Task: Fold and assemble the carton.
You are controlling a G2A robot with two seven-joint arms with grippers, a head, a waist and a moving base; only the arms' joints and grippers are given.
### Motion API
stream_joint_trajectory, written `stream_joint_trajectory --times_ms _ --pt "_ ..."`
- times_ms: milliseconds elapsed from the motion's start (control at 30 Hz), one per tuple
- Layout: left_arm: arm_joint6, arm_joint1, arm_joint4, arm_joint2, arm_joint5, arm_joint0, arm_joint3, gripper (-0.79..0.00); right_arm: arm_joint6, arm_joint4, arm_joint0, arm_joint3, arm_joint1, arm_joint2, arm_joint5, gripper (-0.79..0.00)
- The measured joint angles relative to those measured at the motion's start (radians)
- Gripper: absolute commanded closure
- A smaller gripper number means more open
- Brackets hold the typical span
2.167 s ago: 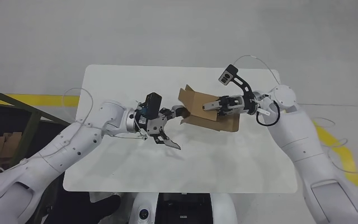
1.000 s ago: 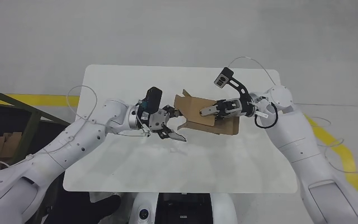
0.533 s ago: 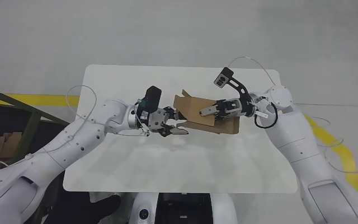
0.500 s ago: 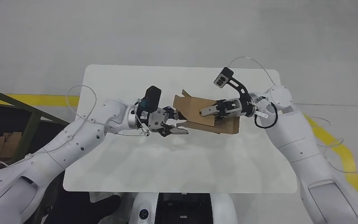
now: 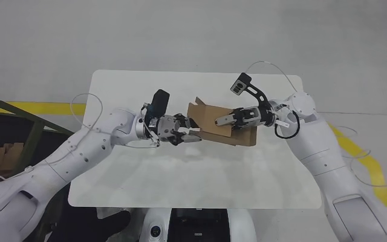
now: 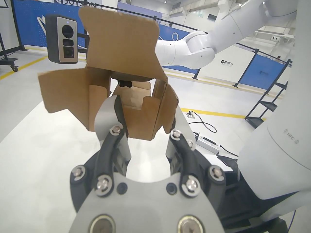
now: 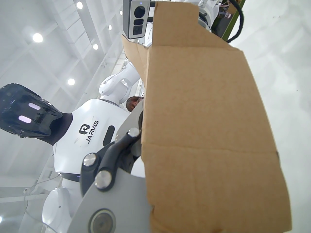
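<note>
The white table (image 5: 181, 175) carries the work. The brown carton (image 5: 221, 124) is close to its middle, a little toward 2 o'clock from the centre in the top view. It is held on its side as an open sleeve, and its open mouth faces 9 o'clock. Its lower edge is clear of the table.

In the left wrist view the carton (image 6: 121, 73) has its end flaps spread outward: one wide flap stands up and others hang out to the sides and below.

The right end effector (image 5: 227, 119) comes in from 3 o'clock and is clenched on the upper wall of the carton. One finger lies on top of the cardboard. In the right wrist view, the other finger (image 7: 136, 120) presses against the inner face of the carton (image 7: 206, 122).

The left end effector (image 5: 187, 134) is at the 9 o'clock end of the carton, right at the mouth. It is partly closed: in its own wrist view the end effector (image 6: 143, 115) has its fingers apart, with the lower flap between them.
</note>
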Motion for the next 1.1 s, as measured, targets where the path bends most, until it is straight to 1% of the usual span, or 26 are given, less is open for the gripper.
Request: stream_joint_trajectory --times_ms 333,533,833,1100 --pt "-0.018 0.023 -0.102 0.061 0.0 -0.043 0.004 -0.366 0.0 0.003 0.003 0.0 0.0 -0.004 -0.001 0.0" --pt "-0.028 0.031 -0.151 0.088 0.0 -0.065 0.021 -0.342 0.0 0.002 0.004 -0.005 0.001 -0.007 -0.002 0.0" --pt "-0.043 0.021 -0.161 0.091 0.0 -0.079 0.034 -0.326 0.0 -0.001 0.004 -0.011 0.002 -0.009 -0.002 0.0" --pt "-0.064 0.01 -0.148 0.062 0.0 -0.074 0.049 -0.305 0.0 -0.001 0.002 -0.017 0.002 -0.012 -0.003 0.0"
